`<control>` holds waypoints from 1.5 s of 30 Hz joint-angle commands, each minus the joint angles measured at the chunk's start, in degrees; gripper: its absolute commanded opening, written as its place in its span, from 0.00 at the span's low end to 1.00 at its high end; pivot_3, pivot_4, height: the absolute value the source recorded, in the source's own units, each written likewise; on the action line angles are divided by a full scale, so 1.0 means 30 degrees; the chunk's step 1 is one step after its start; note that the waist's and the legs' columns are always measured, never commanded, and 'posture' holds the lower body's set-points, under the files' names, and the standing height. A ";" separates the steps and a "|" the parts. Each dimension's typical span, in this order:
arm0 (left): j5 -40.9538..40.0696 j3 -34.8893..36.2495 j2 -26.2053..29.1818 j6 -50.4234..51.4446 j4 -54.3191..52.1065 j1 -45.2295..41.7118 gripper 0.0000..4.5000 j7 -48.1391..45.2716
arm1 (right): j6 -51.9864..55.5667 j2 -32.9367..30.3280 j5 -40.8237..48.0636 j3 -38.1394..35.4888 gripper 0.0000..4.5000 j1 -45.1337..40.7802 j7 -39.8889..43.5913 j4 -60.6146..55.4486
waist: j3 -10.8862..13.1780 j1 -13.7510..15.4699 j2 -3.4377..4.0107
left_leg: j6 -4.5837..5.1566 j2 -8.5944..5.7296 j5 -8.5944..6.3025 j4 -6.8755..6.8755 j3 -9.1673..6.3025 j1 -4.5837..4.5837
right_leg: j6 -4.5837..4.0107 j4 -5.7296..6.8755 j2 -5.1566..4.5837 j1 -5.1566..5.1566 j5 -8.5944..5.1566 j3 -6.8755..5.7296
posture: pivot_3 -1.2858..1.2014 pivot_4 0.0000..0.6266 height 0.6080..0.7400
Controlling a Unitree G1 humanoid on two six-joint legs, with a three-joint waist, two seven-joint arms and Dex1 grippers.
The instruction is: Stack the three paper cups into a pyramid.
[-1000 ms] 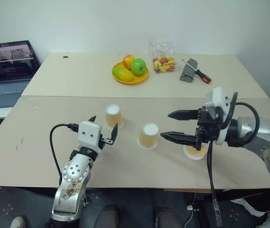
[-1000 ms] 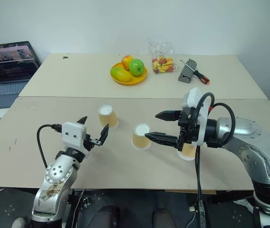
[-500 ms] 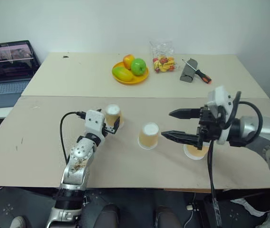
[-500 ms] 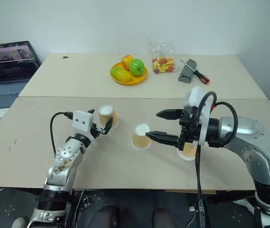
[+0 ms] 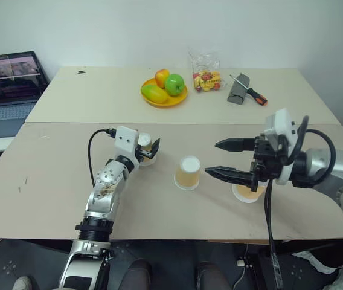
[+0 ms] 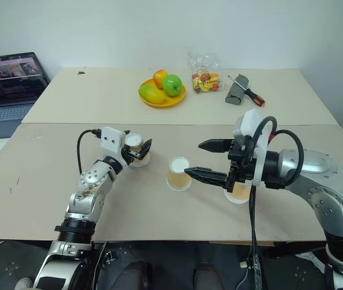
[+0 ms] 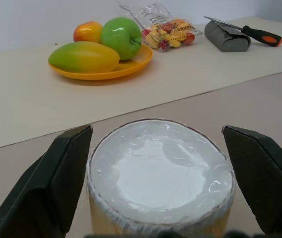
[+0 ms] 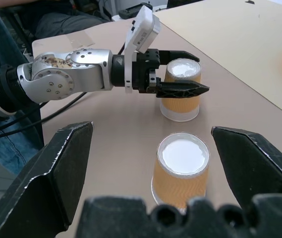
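Left wrist view: our left gripper (image 6: 140, 151) jaws straddle the far-left tan ribbed paper cup (image 7: 160, 181) on the beige desk (image 5: 159, 205), not clamped. Right gripper (image 5: 227, 159) jaws released. We judge the cup light, crushable; grip mid-wall gently.

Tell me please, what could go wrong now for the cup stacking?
1. The left gripper straddles the far-left cup, its fingers not yet touching. Closing too hard may crush the paper wall.
2. The right gripper hangs open close to the middle cup; a careless move could tip it.
3. The third cup sits partly hidden under the right arm, so it may be bumped.
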 commanded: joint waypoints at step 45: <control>-0.4237 -0.2804 0.4545 -0.2535 0.1077 -0.1917 0.58 -1.6222 | -0.0136 -0.0269 0.0361 -0.1890 1.00 0.1120 -0.1524 -0.1321 | 0.0009 -0.0356 -0.0001 | -0.0001 0.0019 0.0005 -0.0001 0.0001 -0.0024 | 0.0000 0.0003 0.0015 -0.0026 -0.0001 -0.0001 | 0.52 0.24 1.00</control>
